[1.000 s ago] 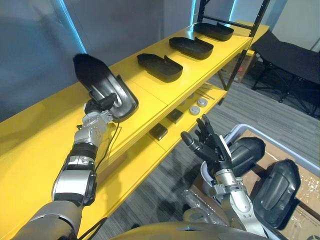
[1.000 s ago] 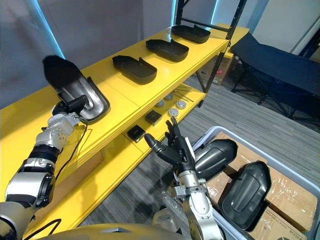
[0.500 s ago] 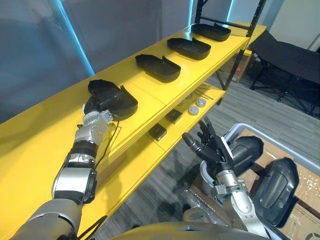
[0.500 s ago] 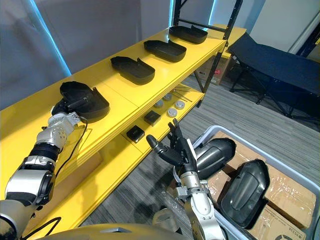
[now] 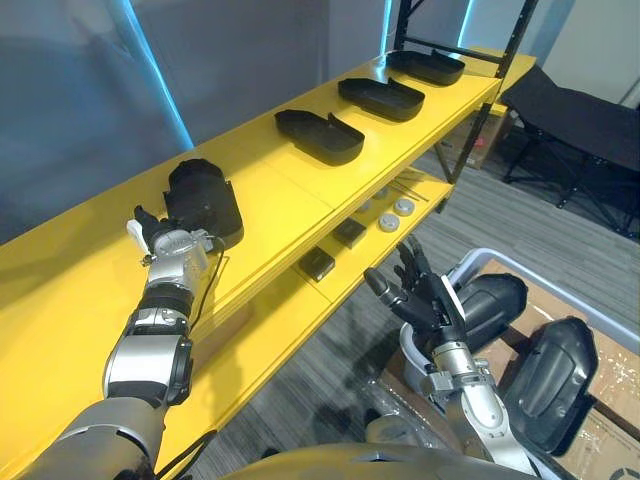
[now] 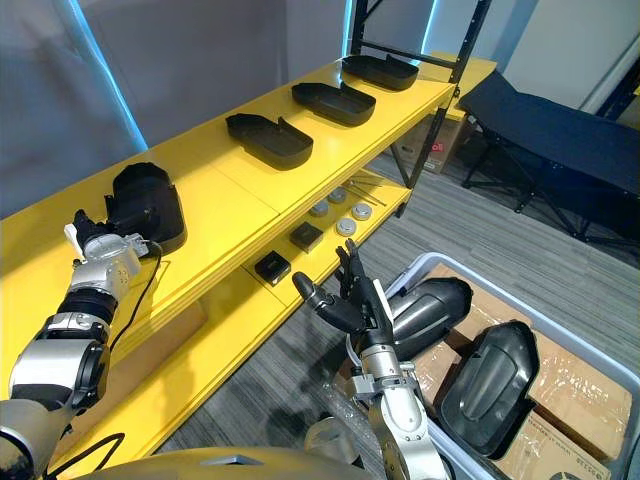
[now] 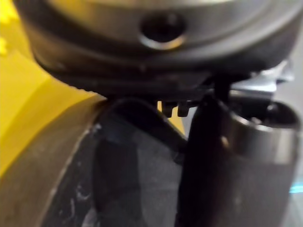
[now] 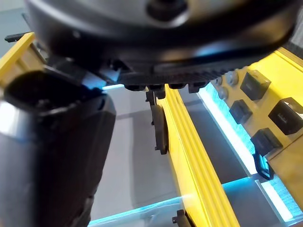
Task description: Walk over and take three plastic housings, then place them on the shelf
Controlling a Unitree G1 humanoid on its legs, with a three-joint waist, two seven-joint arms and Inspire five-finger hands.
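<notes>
Probably light, stiff and slick, the nearest plastic housing (image 5: 205,200) lies open side up on the shelf (image 5: 285,195) — best pinched at its rim; left hand (image 5: 165,245) over the shelf, spread and empty; right hand (image 5: 420,298) below it, likewise.

Left eye view: from the head, looking down and forward along the yellow shelf (image 5: 280,190), which runs from lower left to upper right.
Right eye view: same aim from slightly further right; shares the shelf, the left hand (image 6: 100,245) and the right hand (image 6: 355,312).
Left wrist view: very close behind the left hand, facing a dark housing (image 7: 118,179) on the shelf.
Right wrist view: very close behind the right hand, facing the shelf edge-on.
</notes>
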